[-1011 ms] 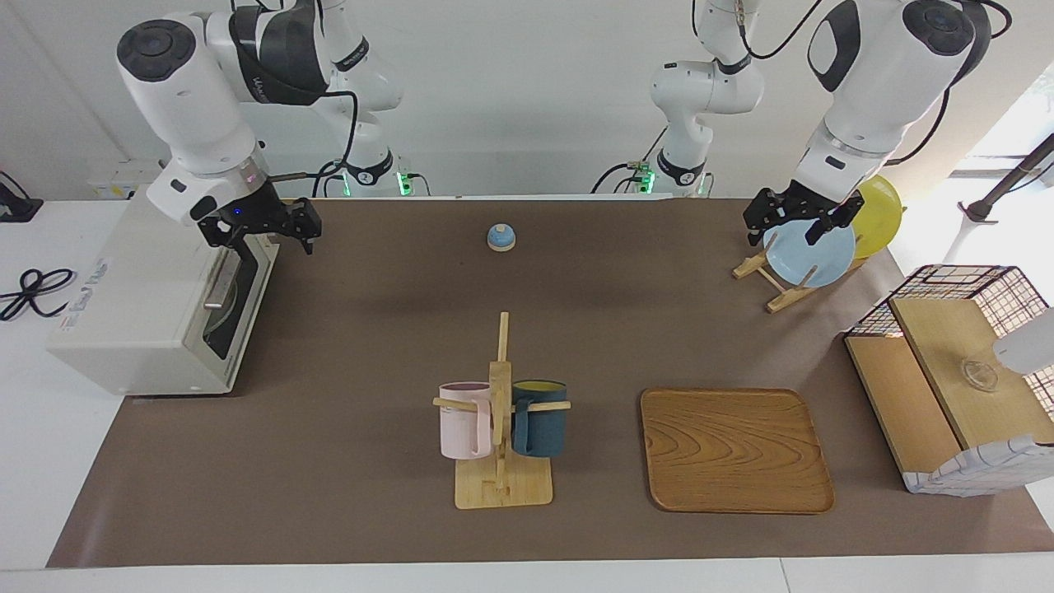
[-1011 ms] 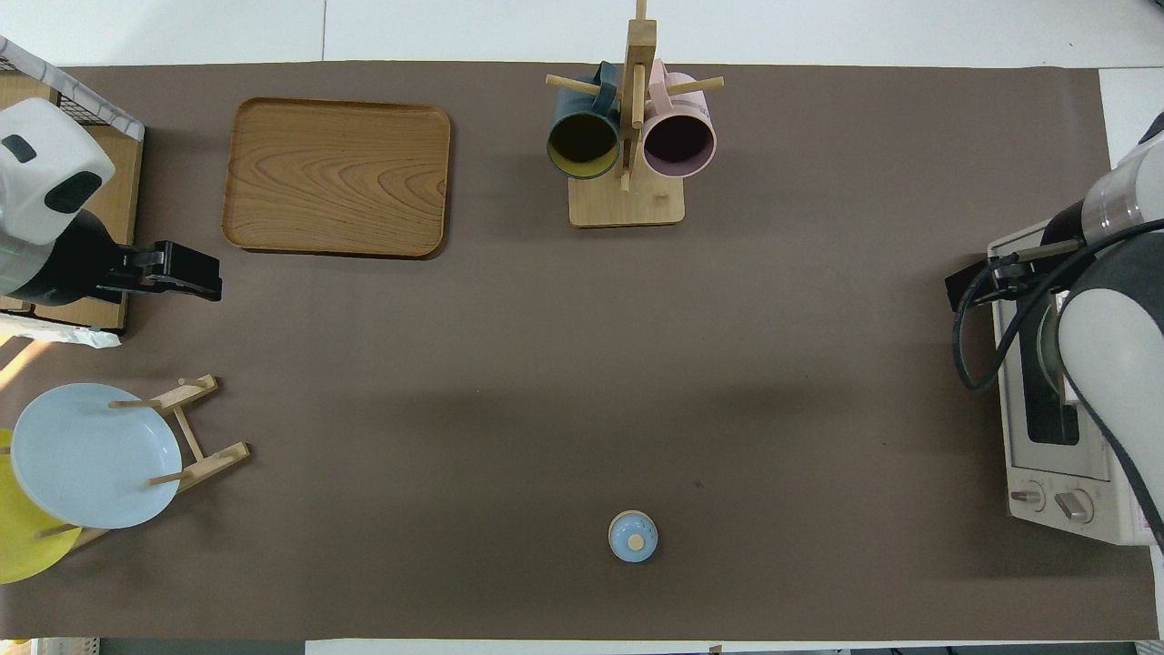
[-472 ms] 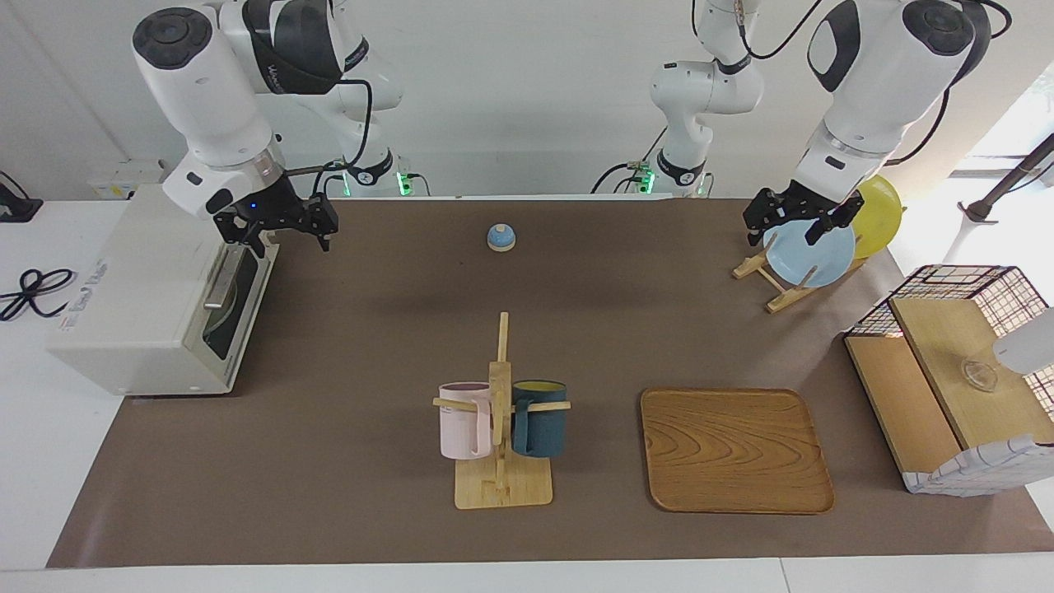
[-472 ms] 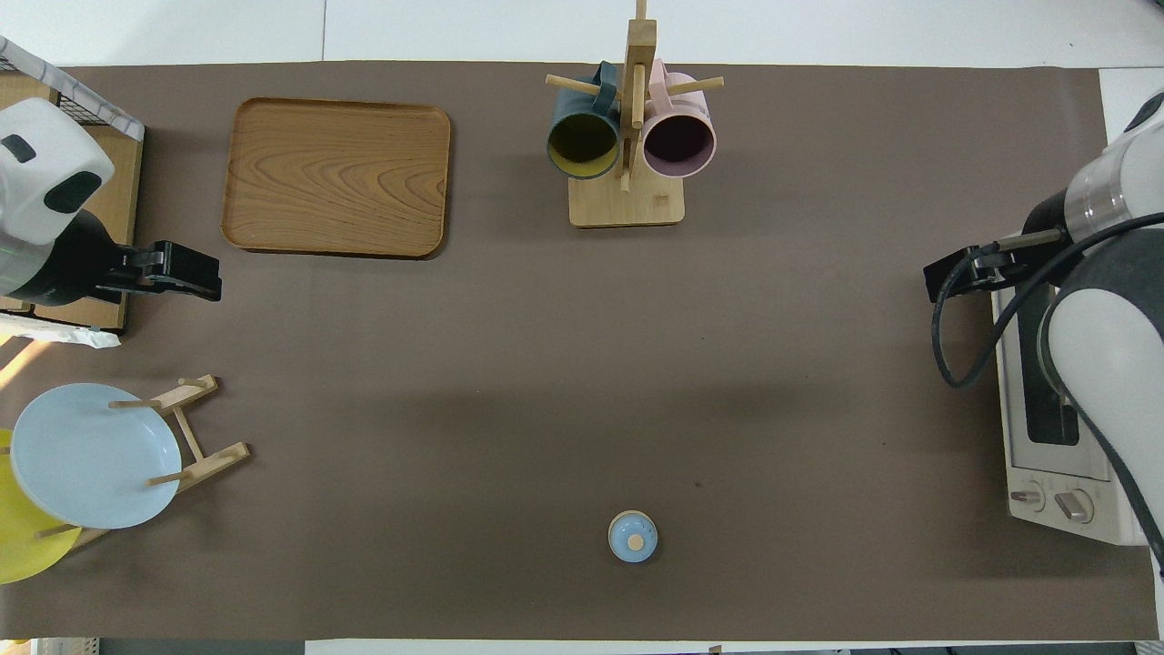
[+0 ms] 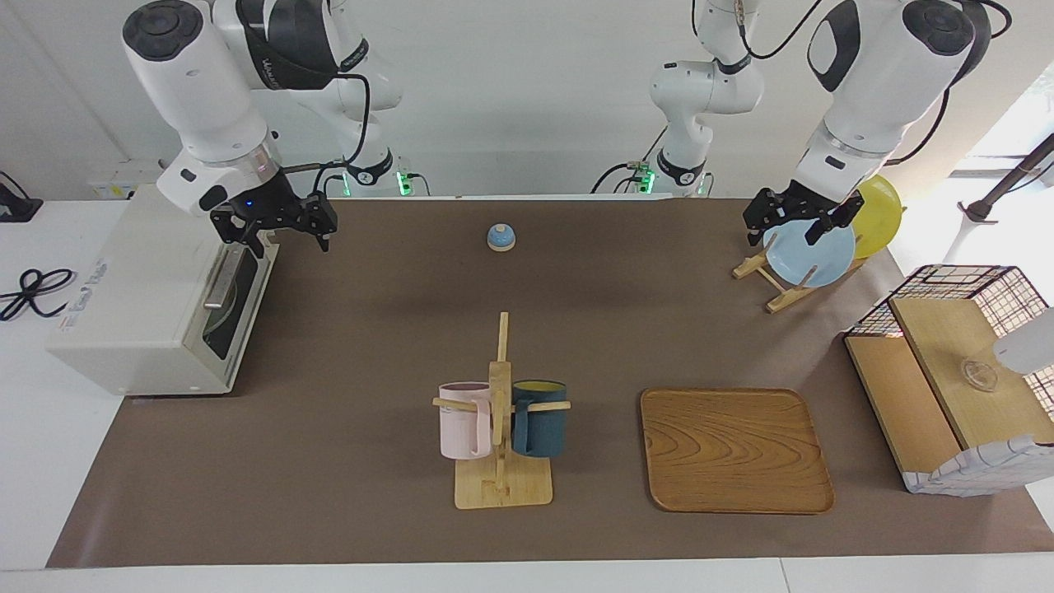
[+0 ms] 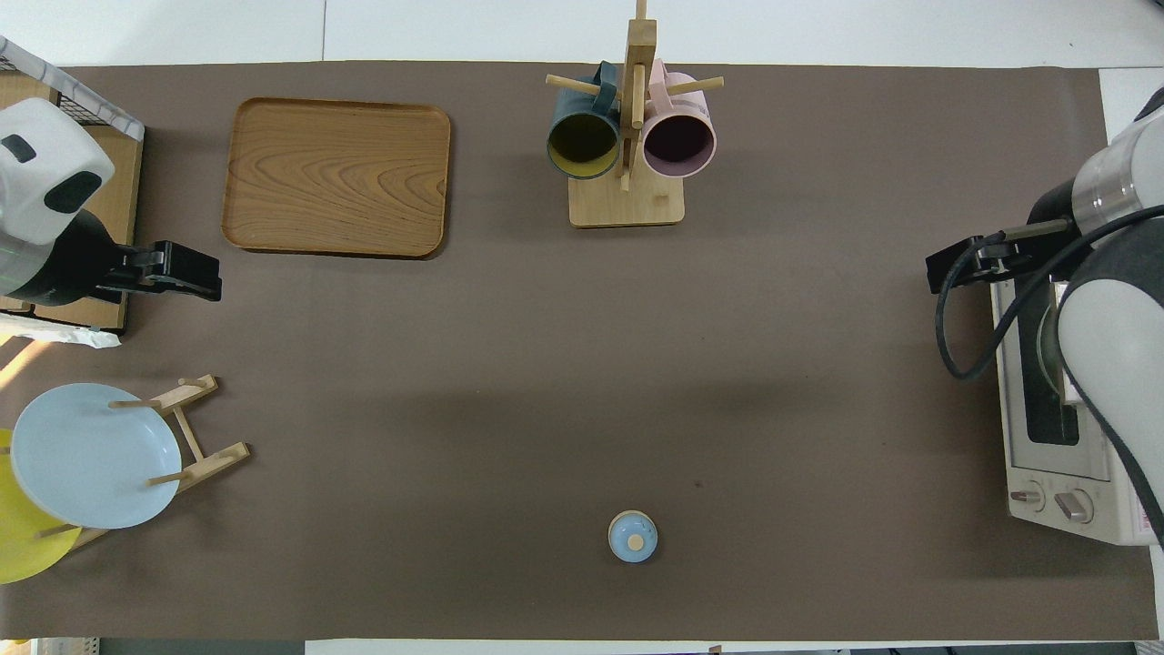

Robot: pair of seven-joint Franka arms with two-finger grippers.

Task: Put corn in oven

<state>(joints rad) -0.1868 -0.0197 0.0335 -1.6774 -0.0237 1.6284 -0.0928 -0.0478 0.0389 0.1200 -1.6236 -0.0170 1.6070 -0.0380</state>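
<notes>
Currently no corn visible in either view. The oven (image 5: 156,305) sits at the right arm's end of the table with its door shut. The right gripper (image 5: 276,226) is up in the air over the oven's front top edge near the door handle, jaws spread wide, holding nothing. The left gripper (image 5: 795,221) is waiting in the air between the wooden tray and the blue plate (image 5: 811,255) in the wooden rack (image 5: 778,284), jaws also wide apart, empty. A yellow plate (image 5: 879,214) stands just beside the blue one. Mid-table: mug stand (image 5: 501,445) with a pink mug (image 5: 464,431) and a dark blue mug (image 5: 540,429), wooden tray (image 5: 734,450) beside it. A small blue knobbed lid (image 5: 501,237) lies nearer the robots.
</notes>
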